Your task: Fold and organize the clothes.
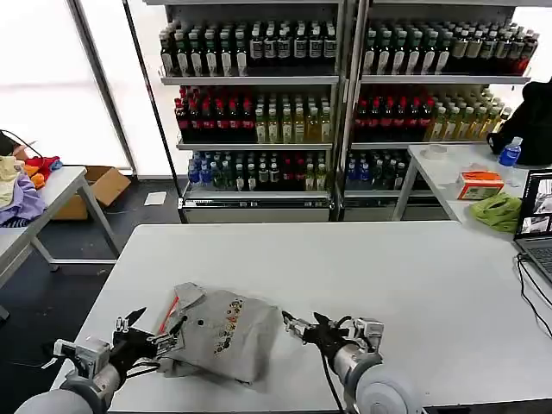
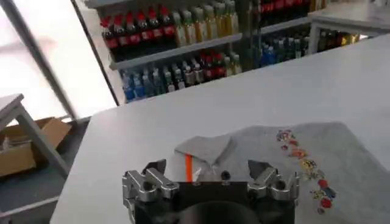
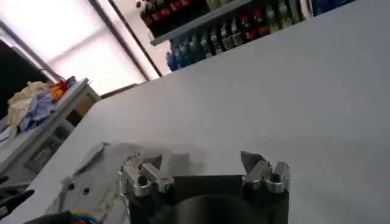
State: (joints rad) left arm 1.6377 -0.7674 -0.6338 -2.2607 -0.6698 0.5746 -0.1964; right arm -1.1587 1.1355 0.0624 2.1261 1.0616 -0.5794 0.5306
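One of the clothes, a light grey shirt point(image 1: 220, 335) with orange-red collar trim and a small multicoloured chest print, lies folded in a rumpled bundle near the front edge of the white table point(image 1: 371, 267). My left gripper point(image 1: 155, 326) stands open at the shirt's collar side, just short of the cloth. In the left wrist view the shirt point(image 2: 298, 164) spreads ahead of the open left gripper point(image 2: 207, 169), which holds nothing. Open as well, my right gripper point(image 1: 304, 321) hovers beside the shirt's other edge. In the right wrist view the right gripper point(image 3: 201, 162) is empty, with the shirt point(image 3: 91, 182) off to one side.
Shelves of bottles point(image 1: 259, 103) fill the back. A side table point(image 1: 52, 194) on the left carries a heap of coloured garments, with a cardboard box point(image 1: 99, 185) behind it. To the right are a lime-green cloth point(image 1: 498, 210), an orange box point(image 1: 479, 184) and a laptop point(image 1: 536, 220) with cables.
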